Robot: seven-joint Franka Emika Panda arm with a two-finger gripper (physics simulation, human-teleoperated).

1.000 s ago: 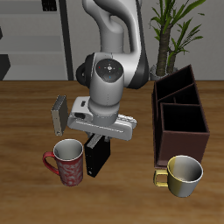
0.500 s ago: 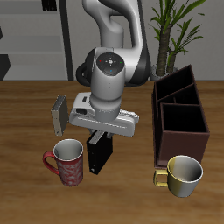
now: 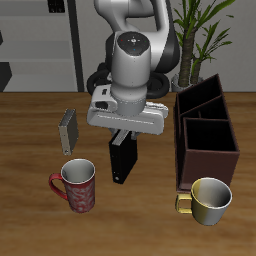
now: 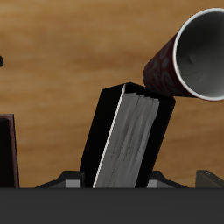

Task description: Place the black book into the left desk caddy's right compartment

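My gripper (image 3: 122,134) is shut on the top of the black book (image 3: 122,160) and holds it upright, slightly tilted, above the table between the red mug and the left desk caddy (image 3: 206,128). The caddy is dark brown, with open-topped sections, and stands apart from the book. In the wrist view the black book (image 4: 127,136) hangs from my gripper (image 4: 114,180), pale page edges showing, with a dark edge of the caddy (image 4: 7,150) off to one side.
A red patterned mug (image 3: 76,186) stands close beside the book and also shows in the wrist view (image 4: 188,61). A yellow mug (image 3: 208,198) stands in front of the caddy. A small grey book (image 3: 68,128) stands farther back. A potted plant (image 3: 200,30) is behind the caddy.
My gripper has lifted the black book off the table and carried it a little toward the caddy. The mugs and grey book have not moved.
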